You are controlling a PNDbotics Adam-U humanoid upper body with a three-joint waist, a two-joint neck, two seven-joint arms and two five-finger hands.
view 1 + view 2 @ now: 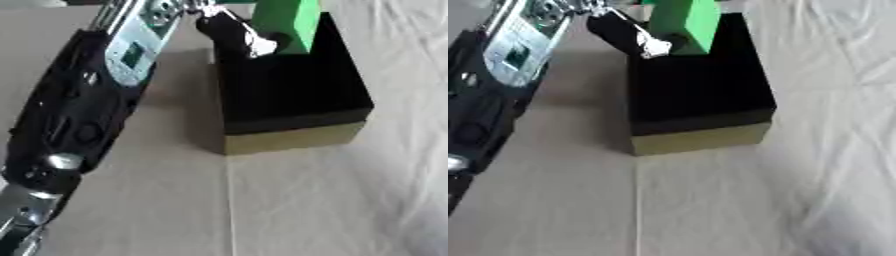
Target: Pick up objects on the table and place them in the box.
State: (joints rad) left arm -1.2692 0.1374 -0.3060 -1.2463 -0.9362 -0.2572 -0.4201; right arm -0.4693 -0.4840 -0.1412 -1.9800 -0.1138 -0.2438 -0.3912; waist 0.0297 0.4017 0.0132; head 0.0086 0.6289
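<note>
Left arm (pixel 79 115) fills the near left, reaching up and across to the box (pixel 293 100), black inside with tan walls, on the cloth-covered table (pixel 350 200). Left hand (pixel 241 32) has its fingers curled round a green block (pixel 289 20), held above the box's far end. Step looks like placing: block is over the opening, not yet released. Next move likely needs a short lowering, then opening the fingers. Block's long axis runs roughly upright, tilted slightly; top is cut off. Right hand isn't visible.

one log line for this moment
left hand: fingers shut on green block | block: over box far end | right hand: not in view | table: cloth
</note>
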